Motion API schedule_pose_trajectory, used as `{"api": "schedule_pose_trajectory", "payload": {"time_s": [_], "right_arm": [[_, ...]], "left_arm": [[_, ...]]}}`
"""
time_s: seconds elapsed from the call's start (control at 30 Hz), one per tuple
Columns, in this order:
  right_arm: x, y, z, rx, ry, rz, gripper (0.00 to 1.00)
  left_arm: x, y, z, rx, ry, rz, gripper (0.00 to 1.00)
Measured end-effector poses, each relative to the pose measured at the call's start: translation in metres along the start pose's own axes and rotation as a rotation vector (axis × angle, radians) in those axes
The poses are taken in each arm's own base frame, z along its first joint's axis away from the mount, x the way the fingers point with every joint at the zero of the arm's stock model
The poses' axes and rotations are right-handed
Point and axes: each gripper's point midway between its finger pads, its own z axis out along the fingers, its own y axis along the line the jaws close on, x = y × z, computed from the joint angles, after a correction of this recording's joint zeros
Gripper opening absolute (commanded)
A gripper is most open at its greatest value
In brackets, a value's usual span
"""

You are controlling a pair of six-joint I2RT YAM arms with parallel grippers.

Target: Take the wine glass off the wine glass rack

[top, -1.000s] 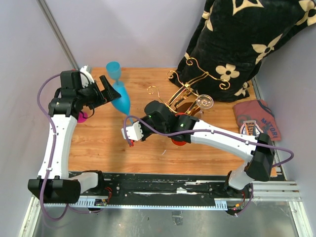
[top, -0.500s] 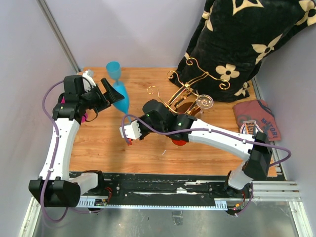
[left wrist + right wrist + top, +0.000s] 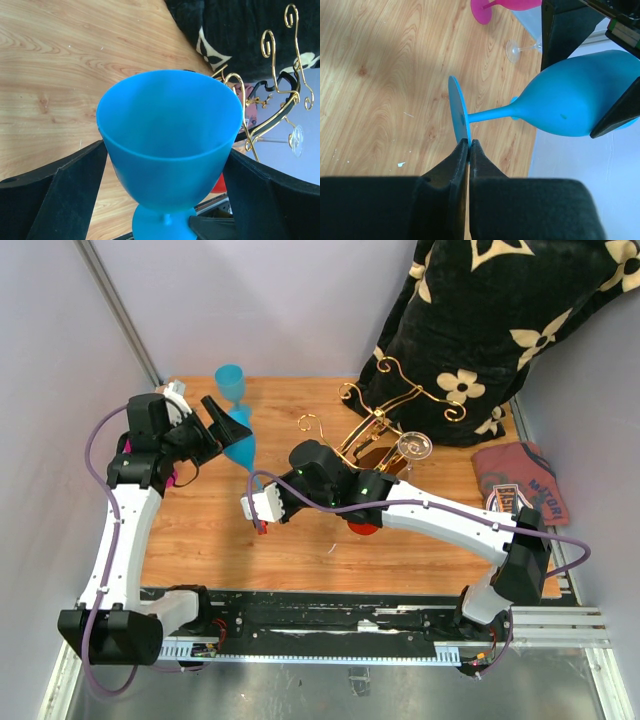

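Our right gripper (image 3: 469, 142) has its fingers pressed together, nipping the lower rim of the foot of the blue wine glass (image 3: 570, 107). The glass lies sideways above the table (image 3: 380, 75), stem level, bowl pointing away from those fingertips. Our left gripper (image 3: 166, 150) is spread wide around the bowl, one black finger (image 3: 70, 195) on each side and right against it; we cannot tell whether they press. Beyond the right fingertips and off to one side, a pink glass (image 3: 505, 7) sits on the wood. The wine glass rack (image 3: 383, 420) stands behind the right wrist, well apart from the blue glass, with a clear glass (image 3: 413, 447) at one of its gold arms. A black flowered cloth (image 3: 480, 330) rises behind the rack.
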Motion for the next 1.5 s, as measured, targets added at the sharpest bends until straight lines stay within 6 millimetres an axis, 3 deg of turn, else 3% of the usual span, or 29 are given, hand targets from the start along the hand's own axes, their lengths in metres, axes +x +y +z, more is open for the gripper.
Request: {"api": "schedule_pose_trajectory", "payload": {"time_s": [0.43, 0.67, 0.77, 0.8, 0.83, 0.9, 0.97, 1.0, 1.07, 1.27, 1.5], "right_arm": [[0.000, 0.002, 0.000, -0.011, -0.002, -0.004, 0.01], [0.001, 0.001, 0.000, -0.010, 0.004, -0.025, 0.01], [0.002, 0.001, 0.000, -0.010, 0.008, -0.029, 0.01], [0.003, 0.001, 0.000, -0.007, 0.013, -0.029, 0.04], [0.005, 0.001, 0.000, -0.006, 0.020, -0.029, 0.15], [0.008, 0.001, 0.000, 0.004, 0.036, -0.027, 0.43], [0.013, -0.003, 0.001, 0.034, 0.056, -0.029, 0.77], [0.015, -0.005, 0.001, 0.051, 0.067, -0.023, 0.87], [0.019, -0.010, 0.002, 0.089, 0.080, -0.018, 0.99], [0.027, -0.008, -0.005, 0.156, 0.096, 0.018, 0.99], [0.005, -0.036, -0.050, 0.287, 0.031, 0.109, 0.99]], "left_arm": [[-0.008, -0.002, 0.005, -0.006, 0.001, 0.000, 0.99], [-0.014, -0.009, 0.003, 0.010, -0.008, 0.014, 0.83], [-0.013, -0.010, 0.003, 0.018, -0.001, 0.016, 0.81], [-0.013, -0.010, 0.004, 0.019, 0.002, 0.016, 0.81], [-0.013, -0.010, 0.004, 0.019, 0.002, 0.018, 0.81], [-0.013, -0.009, 0.004, 0.019, 0.003, 0.022, 0.81], [-0.012, -0.008, 0.004, 0.015, 0.006, 0.026, 0.81], [-0.012, -0.008, 0.004, 0.012, 0.005, 0.030, 0.81], [-0.014, -0.005, 0.005, -0.003, -0.006, 0.038, 0.81], [-0.034, 0.011, 0.008, -0.086, -0.104, 0.094, 0.82], [-0.067, 0.059, 0.028, -0.246, -0.319, 0.201, 0.80]]}}
